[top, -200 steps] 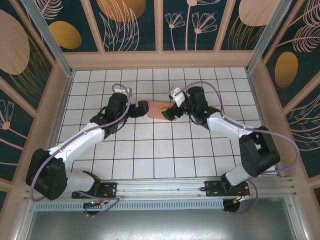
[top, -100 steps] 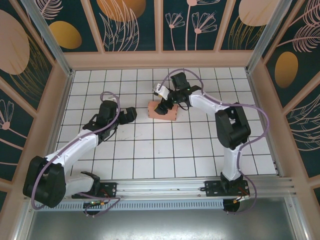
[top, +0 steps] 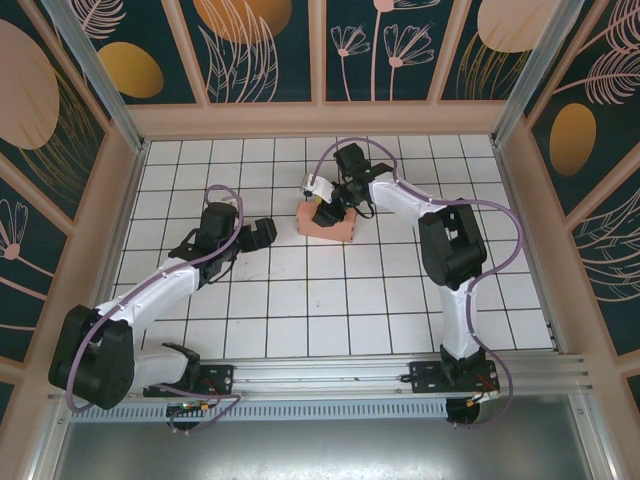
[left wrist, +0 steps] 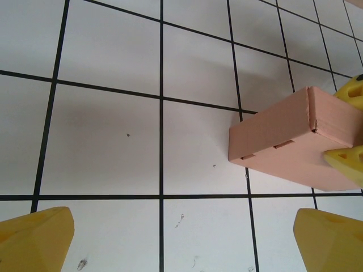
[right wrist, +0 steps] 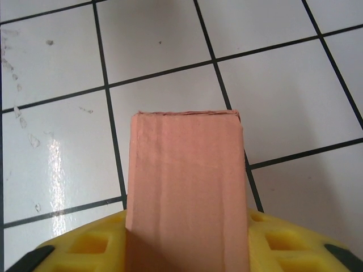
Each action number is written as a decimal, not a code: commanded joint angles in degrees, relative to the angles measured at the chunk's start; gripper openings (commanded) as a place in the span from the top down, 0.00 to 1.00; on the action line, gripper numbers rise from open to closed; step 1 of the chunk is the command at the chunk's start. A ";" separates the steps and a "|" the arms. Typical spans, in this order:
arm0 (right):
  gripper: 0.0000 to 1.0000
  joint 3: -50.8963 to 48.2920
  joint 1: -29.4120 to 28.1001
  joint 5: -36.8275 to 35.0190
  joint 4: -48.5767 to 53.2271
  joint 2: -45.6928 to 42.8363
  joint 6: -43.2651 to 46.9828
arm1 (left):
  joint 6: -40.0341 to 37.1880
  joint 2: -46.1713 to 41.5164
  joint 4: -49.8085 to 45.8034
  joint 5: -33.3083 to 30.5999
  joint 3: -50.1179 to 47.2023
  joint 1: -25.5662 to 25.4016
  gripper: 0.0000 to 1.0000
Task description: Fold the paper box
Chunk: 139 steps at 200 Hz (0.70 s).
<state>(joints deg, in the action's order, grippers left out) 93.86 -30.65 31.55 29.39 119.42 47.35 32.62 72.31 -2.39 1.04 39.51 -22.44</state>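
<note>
- Robot lab test cell, not a home or shop.
- Two robot arms, left arm [top: 160, 290] and right arm [top: 445, 250], are bolted to an aluminium rail [top: 320, 382] at the near edge.
- Purple cables [top: 505, 215] run loose along the arms.
- The table [top: 330, 300] is white tile with a black grid, scuffed and spotted in the wrist views.
- It is boxed in on three sides by a wooden frame [top: 320, 118] and metal corner posts [top: 90, 60].
- Wall panels [top: 265, 50] are a printed dark teal backdrop with leaves and flowers, like a staged set.

Bare tiles [top: 285, 228] between left claw [top: 262, 233] and paper box [top: 330, 228], right claw [top: 322, 204] astride box
</note>
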 commanded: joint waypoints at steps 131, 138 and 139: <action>0.71 -29.59 -10.96 -34.80 -39.88 -17.13 0.10 | 0.51 3.05 3.76 1.19 -2.34 2.30 0.02; 0.70 -30.31 -11.45 -35.78 -40.39 -16.85 0.24 | 0.45 3.17 3.84 1.22 -2.33 2.31 0.02; 0.70 -30.36 -11.54 -35.91 -40.47 -16.76 0.22 | 0.44 3.22 3.87 1.23 -2.33 2.31 0.02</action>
<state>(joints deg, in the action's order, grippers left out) 65.82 -40.80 2.63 -2.26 104.25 46.24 32.67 74.83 -0.38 1.28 37.58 -20.60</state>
